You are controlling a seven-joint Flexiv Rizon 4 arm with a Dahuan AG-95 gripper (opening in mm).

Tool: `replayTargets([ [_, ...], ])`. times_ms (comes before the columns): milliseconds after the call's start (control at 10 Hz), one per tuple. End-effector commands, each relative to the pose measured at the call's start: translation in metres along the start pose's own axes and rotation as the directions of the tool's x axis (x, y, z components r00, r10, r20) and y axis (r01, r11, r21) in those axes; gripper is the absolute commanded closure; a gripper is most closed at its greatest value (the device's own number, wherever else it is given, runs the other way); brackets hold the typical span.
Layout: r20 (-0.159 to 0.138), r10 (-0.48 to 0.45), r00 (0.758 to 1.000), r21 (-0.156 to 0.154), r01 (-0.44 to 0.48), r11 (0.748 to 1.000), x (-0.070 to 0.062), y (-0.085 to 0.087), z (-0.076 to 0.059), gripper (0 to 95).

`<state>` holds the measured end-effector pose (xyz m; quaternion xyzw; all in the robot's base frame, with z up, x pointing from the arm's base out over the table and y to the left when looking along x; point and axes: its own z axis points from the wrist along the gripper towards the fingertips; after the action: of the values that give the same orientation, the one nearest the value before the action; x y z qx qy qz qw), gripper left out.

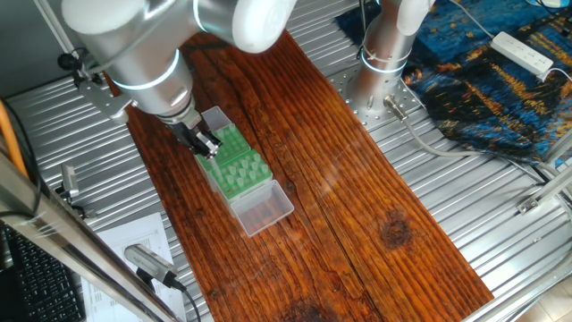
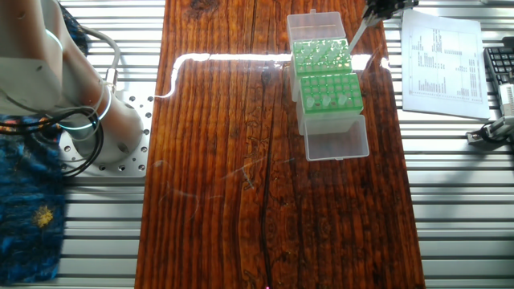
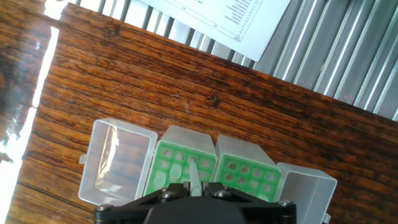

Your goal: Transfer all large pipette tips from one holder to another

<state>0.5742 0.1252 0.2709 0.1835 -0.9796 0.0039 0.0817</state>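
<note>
**Inspector:** The black two-finger gripper (image 1: 206, 143) hangs just above the rack pair. In the hand view its jaws are pinched on one pale, translucent cone-shaped pipette tip (image 3: 193, 180), which points away from the fingers over the left green rack (image 3: 180, 169).

**Clerk:** And the racks themselves?

**Inspector:** Two green plastic grid racks sit touching, side by side, each in a clear plastic box with its clear hinged lid (image 3: 118, 158) folded open at the outer end. In the hand view the right green rack (image 3: 249, 176) lies just beside the left one. The whole set rests on a dark reddish-brown striped wooden board (image 1: 357, 206), itself laid on a ribbed metal table (image 1: 500, 224).

**Clerk:** Where are the remaining tips?

**Inspector:** In the other fixed view, pale round tip ends show in both racks: a cluster in the far rack (image 2: 320, 56) and a few along the near edge of the near rack (image 2: 329, 91). An exact count cannot be made; they are too small and there is glare.

**Clerk:** Anything else in the surroundings?

**Inspector:** A white printed paper sheet (image 2: 444, 64) lies on the metal table to the right of the board in that same view. The silver arm base (image 1: 380, 67) stands at the right long edge of the board in one fixed view, beside a blue patterned cloth (image 1: 483, 80) carrying a white power strip (image 1: 523, 52).
</note>
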Motion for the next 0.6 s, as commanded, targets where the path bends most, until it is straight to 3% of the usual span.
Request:
replayTargets([
  [100, -0.003, 0.0, 1.0, -0.005, 0.0, 1.0, 0.0, 0.0, -0.005, 95.0],
  [600, -0.012, -0.003, 1.0, -0.013, 0.002, 1.0, -0.006, 0.0, -0.023, 95.0],
])
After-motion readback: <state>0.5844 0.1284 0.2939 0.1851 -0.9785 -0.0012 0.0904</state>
